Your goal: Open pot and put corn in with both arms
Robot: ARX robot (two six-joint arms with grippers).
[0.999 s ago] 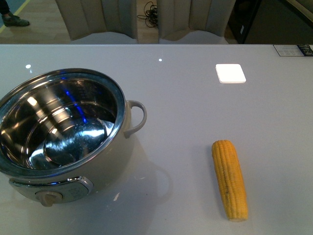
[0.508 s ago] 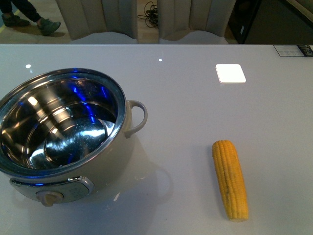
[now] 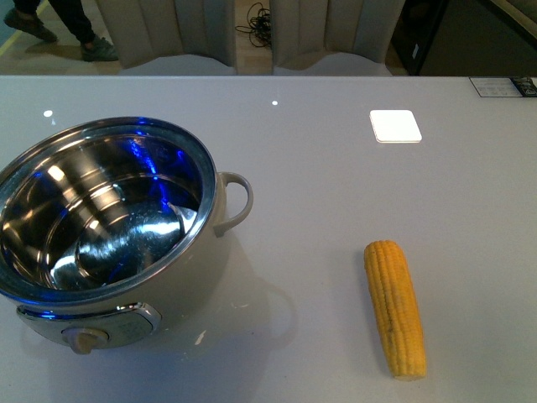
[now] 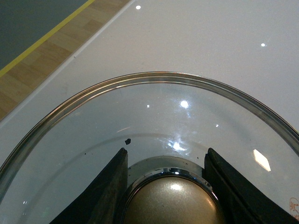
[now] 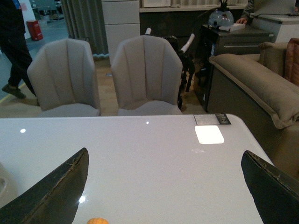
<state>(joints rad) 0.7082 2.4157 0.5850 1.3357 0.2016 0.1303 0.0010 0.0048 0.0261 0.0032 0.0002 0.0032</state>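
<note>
The cream-white pot [image 3: 109,227] stands open at the front left of the table, its steel inside bare, dial [image 3: 84,338] toward me. The yellow corn [image 3: 394,306] lies on the table to the pot's right, lengthwise away from me. Neither arm shows in the front view. In the left wrist view my left gripper [image 4: 168,186] is shut on the beige knob [image 4: 175,203] of the glass lid [image 4: 140,116], held over the white table near its edge. In the right wrist view my right gripper [image 5: 168,186] is open and empty above the table; the corn's tip [image 5: 97,220] shows just below it.
A white square pad [image 3: 395,125] lies at the back right of the table, also in the right wrist view [image 5: 209,134]. Two grey chairs [image 5: 105,77] stand behind the table's far edge. A sofa [image 5: 252,79] is to the right. A person's legs [image 3: 59,25] show on the floor.
The pot and corn have not moved. Blue reflections inside the pot have shifted and grown. The person's feet beyond the table have moved.
</note>
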